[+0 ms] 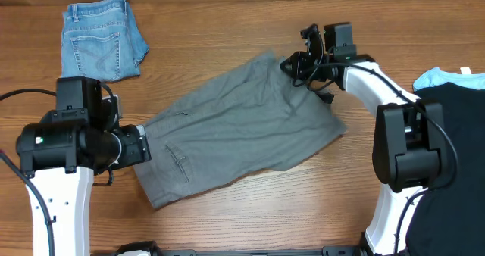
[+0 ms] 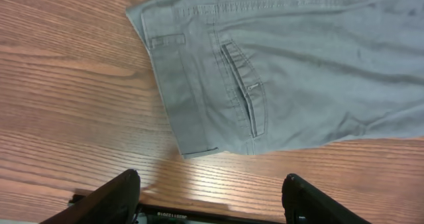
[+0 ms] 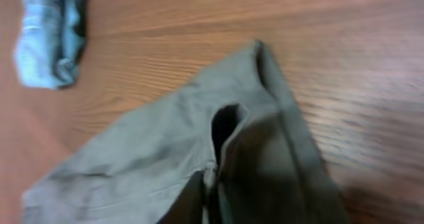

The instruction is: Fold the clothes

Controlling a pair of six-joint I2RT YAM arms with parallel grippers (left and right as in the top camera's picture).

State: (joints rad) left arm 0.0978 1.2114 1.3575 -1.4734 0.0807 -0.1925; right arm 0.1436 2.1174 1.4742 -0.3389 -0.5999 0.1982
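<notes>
Grey shorts [image 1: 242,131] lie spread slantwise in the middle of the counter [image 1: 227,21]; right fingers [image 1: 292,64] are pinched on their far right corner; left fingers [image 2: 119,194] stand apart, empty, beside the near left waistband; folded denim shorts [image 1: 102,38] sit far left; black garment [image 1: 455,135] at right edge.

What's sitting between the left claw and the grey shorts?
Nothing. Only bare wooden table separates the open left claw from the waistband end of the grey shorts, shown best in the left wrist view.
</notes>
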